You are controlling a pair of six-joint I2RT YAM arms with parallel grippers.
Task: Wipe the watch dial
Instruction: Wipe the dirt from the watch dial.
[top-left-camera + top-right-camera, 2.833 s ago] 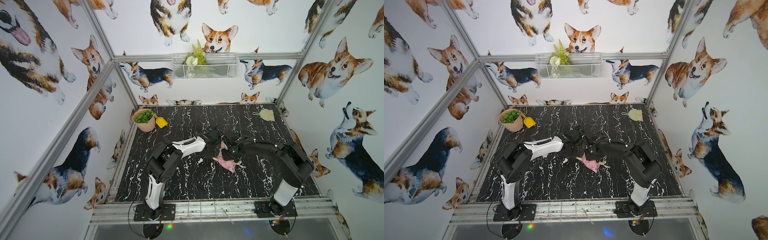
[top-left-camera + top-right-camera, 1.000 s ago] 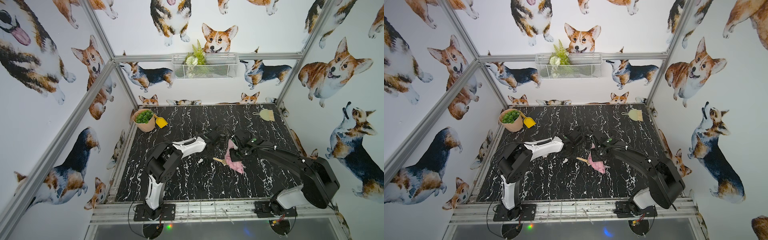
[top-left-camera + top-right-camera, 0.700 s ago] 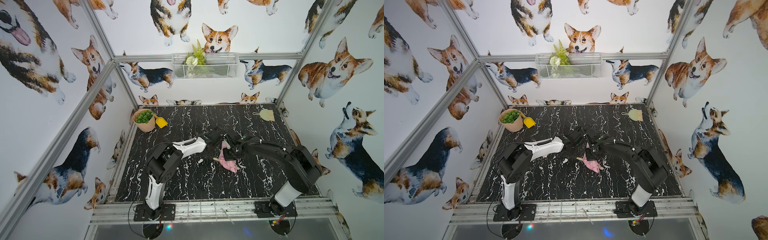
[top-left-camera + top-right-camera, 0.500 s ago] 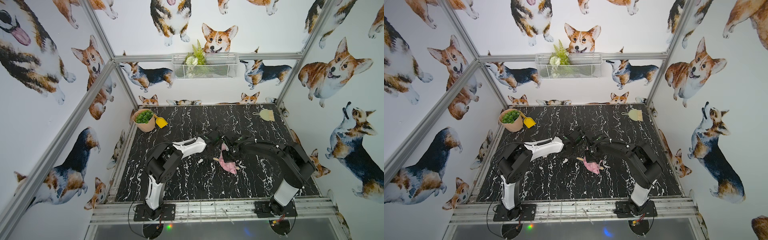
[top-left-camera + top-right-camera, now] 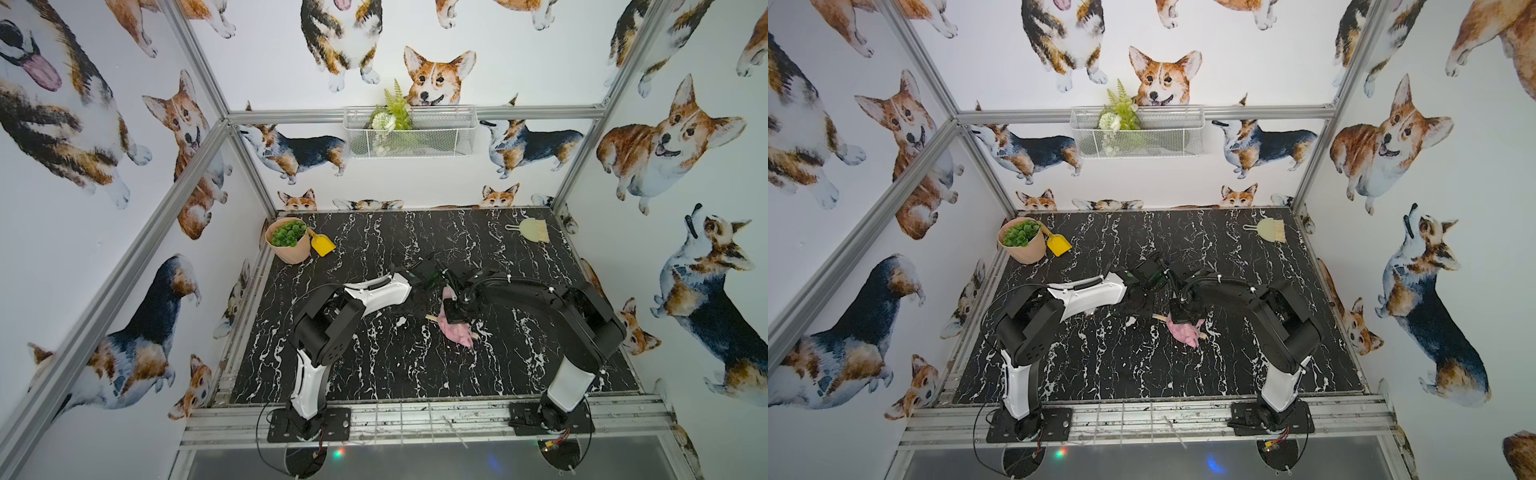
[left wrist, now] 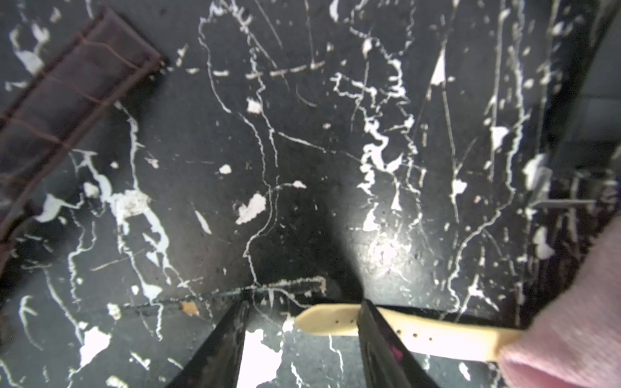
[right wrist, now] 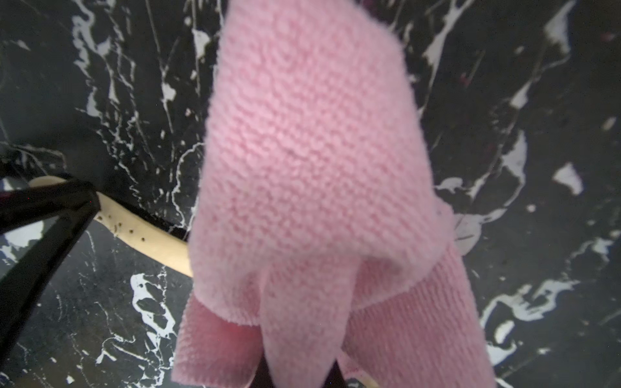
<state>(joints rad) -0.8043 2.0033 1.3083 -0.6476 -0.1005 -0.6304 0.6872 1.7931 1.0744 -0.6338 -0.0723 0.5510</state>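
Right wrist view: pink cloth (image 7: 312,168) covers the watch dial, wiping step in hand.
The watch dial is hidden under the cloth, near the middle of the table (image 5: 374,374); only the cream strap (image 7: 144,231) shows. The right gripper (image 5: 454,314) is clamped on the cloth, its arm stretched low toward the centre. The left gripper (image 6: 304,304) stands half wide and grips nothing, one finger over the strap end, seemingly pressing it. Next, I judge, a short rub across the dial while the strap is pinned.

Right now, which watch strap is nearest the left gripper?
The cream strap: one finger of the left gripper crosses it, its end under the pink cloth. The brown strap lies apart.
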